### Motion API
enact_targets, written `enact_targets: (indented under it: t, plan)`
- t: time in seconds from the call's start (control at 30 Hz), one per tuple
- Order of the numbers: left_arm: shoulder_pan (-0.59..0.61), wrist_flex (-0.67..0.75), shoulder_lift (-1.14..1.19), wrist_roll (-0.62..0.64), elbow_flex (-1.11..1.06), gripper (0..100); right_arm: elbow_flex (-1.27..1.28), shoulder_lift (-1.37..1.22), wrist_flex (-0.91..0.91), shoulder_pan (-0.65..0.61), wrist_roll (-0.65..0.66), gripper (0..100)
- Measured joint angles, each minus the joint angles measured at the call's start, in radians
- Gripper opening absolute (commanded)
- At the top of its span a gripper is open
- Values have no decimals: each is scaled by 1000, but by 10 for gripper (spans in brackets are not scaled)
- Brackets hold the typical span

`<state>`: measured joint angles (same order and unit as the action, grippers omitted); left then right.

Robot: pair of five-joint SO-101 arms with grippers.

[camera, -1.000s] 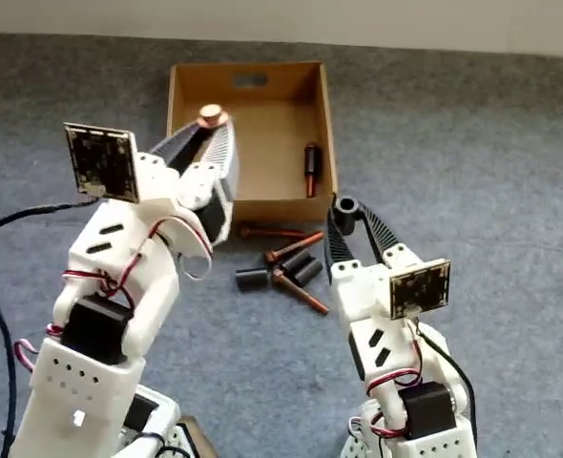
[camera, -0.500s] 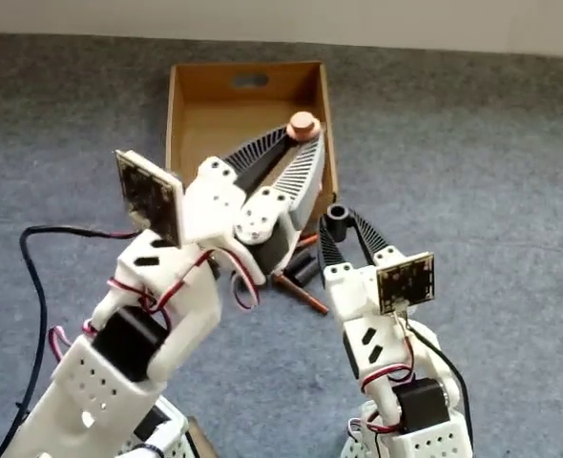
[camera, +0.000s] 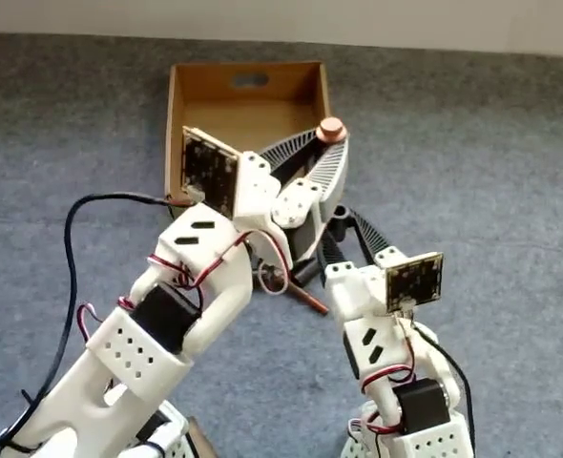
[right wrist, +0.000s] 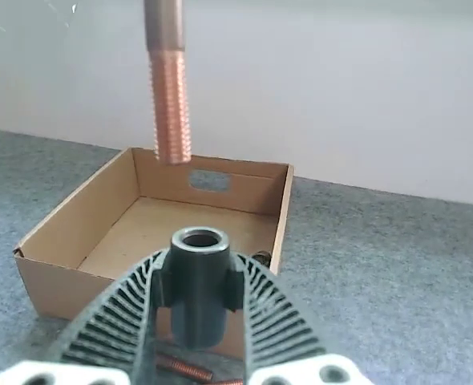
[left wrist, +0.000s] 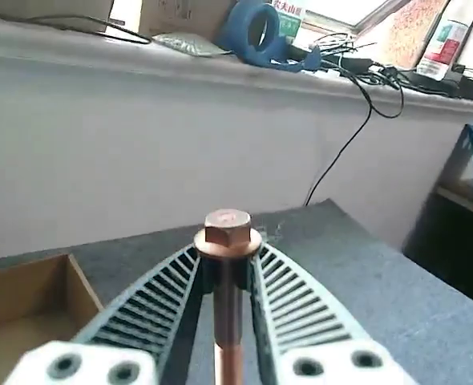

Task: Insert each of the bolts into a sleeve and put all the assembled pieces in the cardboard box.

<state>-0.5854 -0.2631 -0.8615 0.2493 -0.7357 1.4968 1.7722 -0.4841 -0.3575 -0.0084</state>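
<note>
My left gripper [camera: 327,141] is shut on a copper bolt [left wrist: 228,285], held upright with its hex head [camera: 332,129] on top, above the right wall of the cardboard box [camera: 253,105]. My right gripper [camera: 344,221] is shut on a black sleeve [right wrist: 197,277], standing upright with its bore facing up. In the right wrist view the bolt's threaded end [right wrist: 169,96] hangs above the sleeve, slightly to one side of the bore and apart from it. Another copper bolt [camera: 302,297] lies on the carpet between the arms.
The box [right wrist: 140,216] sits at the back of the grey carpet [camera: 472,172]; an assembled piece [right wrist: 260,257] peeks out inside it by its right wall. Loose bolts [right wrist: 184,367] and a black sleeve [camera: 303,270] lie in front of the box, mostly hidden by the left arm.
My left gripper has swung to the right with the bolt, from over the box's left part to above its right wall near the sleeve. The right gripper with the sleeve shifted slightly.
</note>
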Motion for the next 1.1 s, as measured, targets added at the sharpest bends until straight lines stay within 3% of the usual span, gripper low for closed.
enact_targets:
  t: [1.1]
  plan:
    - [-18,8,63,0,-52,8,2,-2,-2,0,-17,6]
